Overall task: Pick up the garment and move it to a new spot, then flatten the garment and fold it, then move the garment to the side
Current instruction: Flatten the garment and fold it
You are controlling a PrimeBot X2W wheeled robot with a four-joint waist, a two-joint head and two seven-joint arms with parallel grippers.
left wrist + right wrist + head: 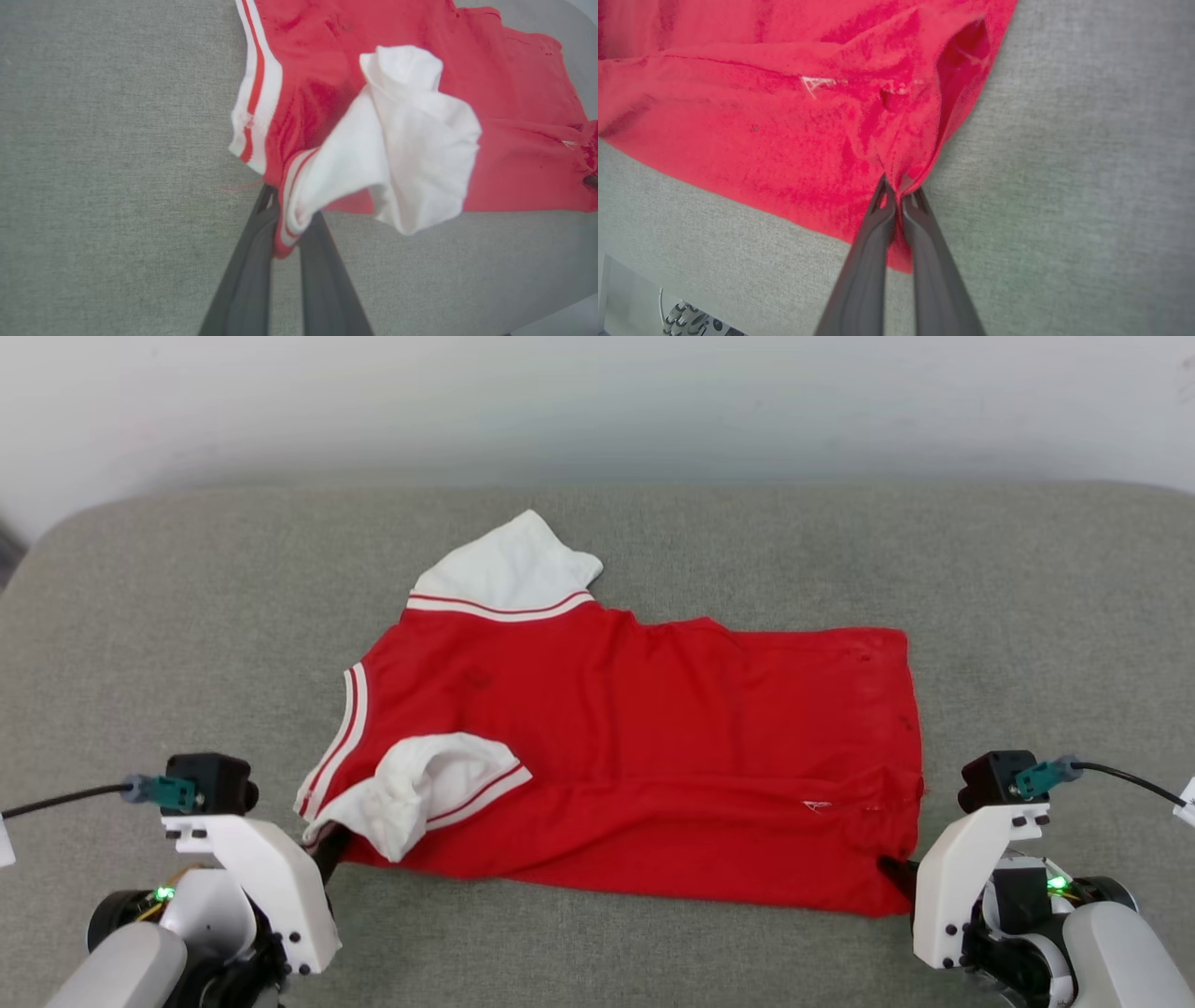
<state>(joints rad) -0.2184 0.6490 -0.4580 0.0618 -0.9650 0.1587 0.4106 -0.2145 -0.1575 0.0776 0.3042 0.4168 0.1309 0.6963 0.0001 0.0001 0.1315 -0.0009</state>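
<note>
Head view: left gripper (327,852) pinches garment (653,747) at its 8 o'clock corner, right gripper (898,871) pinches 4 o'clock corner.

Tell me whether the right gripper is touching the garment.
Touching. The right wrist view shows the right gripper closed on a bunched red corner of the garment, with cloth pinched between its fingertips.

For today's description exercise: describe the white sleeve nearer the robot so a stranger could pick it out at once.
On the grey padded surface lies a red garment. At its corner held by the left gripper, a white sleeve flops back onto the red cloth. Unlike the flat far sleeve, it is crumpled, its opening gaping.
</note>
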